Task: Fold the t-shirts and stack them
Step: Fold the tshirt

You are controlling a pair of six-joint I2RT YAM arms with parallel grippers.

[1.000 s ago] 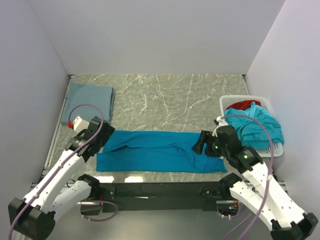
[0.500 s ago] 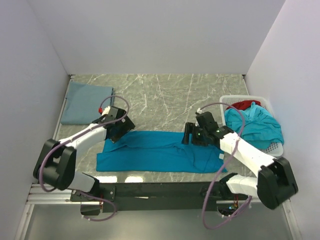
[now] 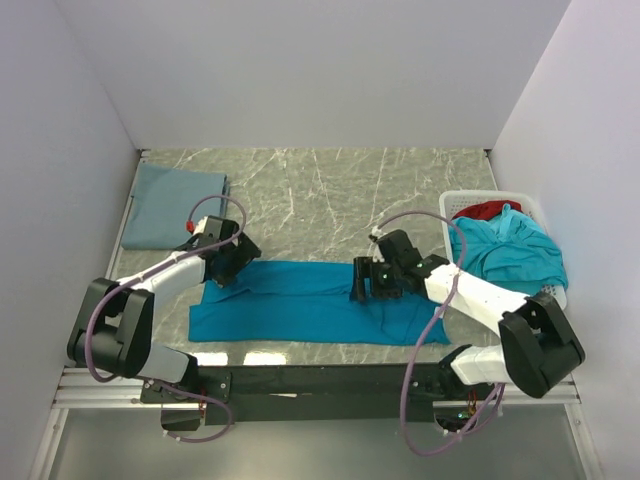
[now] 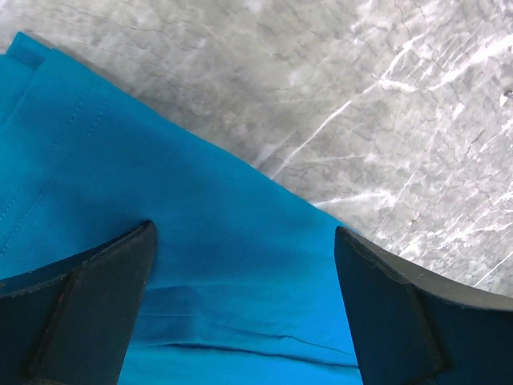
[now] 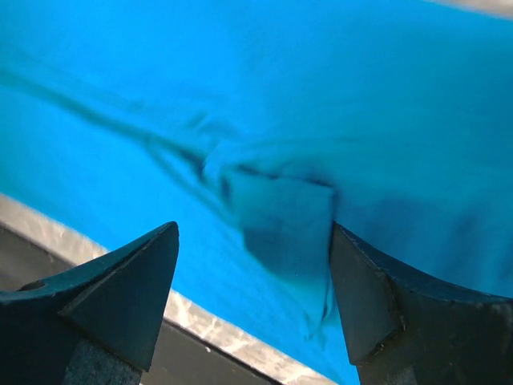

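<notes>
Grey marble tabletop (image 3: 320, 190), mid-fold: left claw (image 3: 228, 264) and right claw (image 3: 364, 281), both wide, should next pinch the upper edge of the long teal cotton t-shirt (image 3: 300, 312).

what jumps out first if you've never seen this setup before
The bright teal t-shirt spread as a long band across the near side of the marble table, with the open left fingers over its left end and the open right fingers over its right part. Next, the white basket at the right edge, heaped with teal shirts and a red shirt, and a folded grey-blue shirt at the far left.
</notes>
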